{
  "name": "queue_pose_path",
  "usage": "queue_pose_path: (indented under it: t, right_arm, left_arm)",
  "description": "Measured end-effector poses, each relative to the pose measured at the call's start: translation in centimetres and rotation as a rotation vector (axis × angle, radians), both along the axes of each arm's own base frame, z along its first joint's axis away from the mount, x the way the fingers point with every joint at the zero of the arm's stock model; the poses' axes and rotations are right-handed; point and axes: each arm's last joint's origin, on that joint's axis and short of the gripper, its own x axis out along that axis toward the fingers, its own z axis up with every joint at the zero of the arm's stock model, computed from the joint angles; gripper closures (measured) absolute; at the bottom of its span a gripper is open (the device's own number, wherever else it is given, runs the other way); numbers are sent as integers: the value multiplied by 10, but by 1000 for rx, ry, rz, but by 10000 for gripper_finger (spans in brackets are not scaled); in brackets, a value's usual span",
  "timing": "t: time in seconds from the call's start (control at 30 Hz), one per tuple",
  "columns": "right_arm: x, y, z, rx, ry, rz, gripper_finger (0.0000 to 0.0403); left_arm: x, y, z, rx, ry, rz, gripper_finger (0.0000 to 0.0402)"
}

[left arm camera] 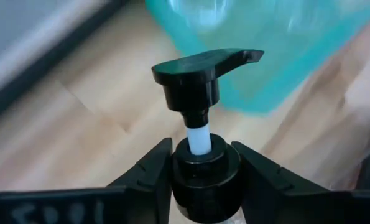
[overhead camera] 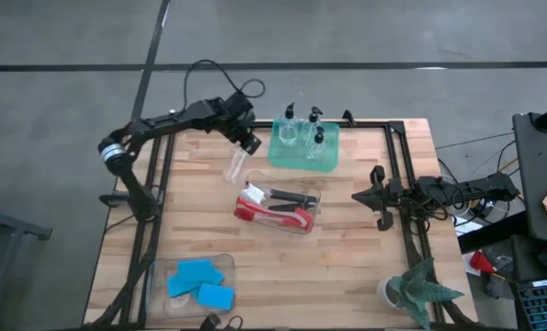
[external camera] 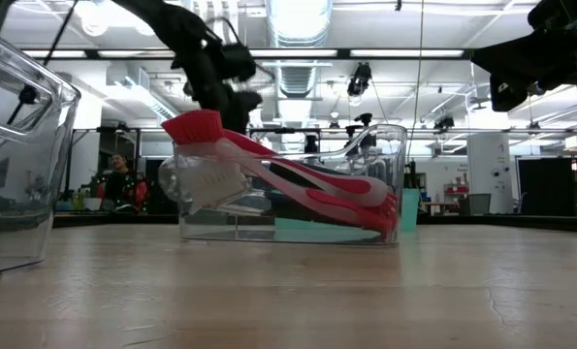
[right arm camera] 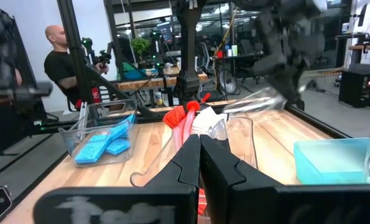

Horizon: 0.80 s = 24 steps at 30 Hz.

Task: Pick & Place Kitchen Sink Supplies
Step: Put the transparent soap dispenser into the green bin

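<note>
My left gripper (overhead camera: 247, 142) is over the table's far left part, just left of the green tray (overhead camera: 287, 156), shut on a small clear pump bottle (overhead camera: 236, 167) with a black top (left arm camera: 203, 65). Three more pump bottles (overhead camera: 317, 140) stand in the tray. Red and black dish brushes (overhead camera: 275, 213) lie in a clear bin (overhead camera: 312, 200) at mid-table, their bristle heads (external camera: 203, 145) propped over its left rim. Blue sponges (overhead camera: 199, 278) lie in a clear bin (overhead camera: 163, 271) at the near left corner. My right gripper (overhead camera: 358, 195) waits shut, right of the brush bin. My left gripper pinches the pump bottle by its black collar (left arm camera: 206, 171), just below the pump head, one finger (left arm camera: 150, 168) on either side. The bottle is lifted clear of the table. It tilts, its clear body (right arm camera: 253, 99) slanting away below the gripper toward the near left.
A potted green plant (overhead camera: 422, 287) stands at the near right corner. A black rail frame (overhead camera: 404, 175) runs along the table's right side, where the right arm rests. Bare wood shows between the sponge bin and the brush bin. A person (right arm camera: 63, 62) stands beyond the table.
</note>
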Motion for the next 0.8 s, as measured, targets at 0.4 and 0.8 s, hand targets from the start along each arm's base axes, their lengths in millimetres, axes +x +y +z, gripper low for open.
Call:
queue_pose_path:
  t: [0.4, 0.8]
  right_arm:
    - [0, 0, 0, -1, 0, 0, 394]
    - [0, 0, 0, 0, 0, 0, 394]
  left_arm:
    - [10, 0, 65, 339, -431, -8, 263]
    - [67, -12, 45, 562, -535, -120, 264]
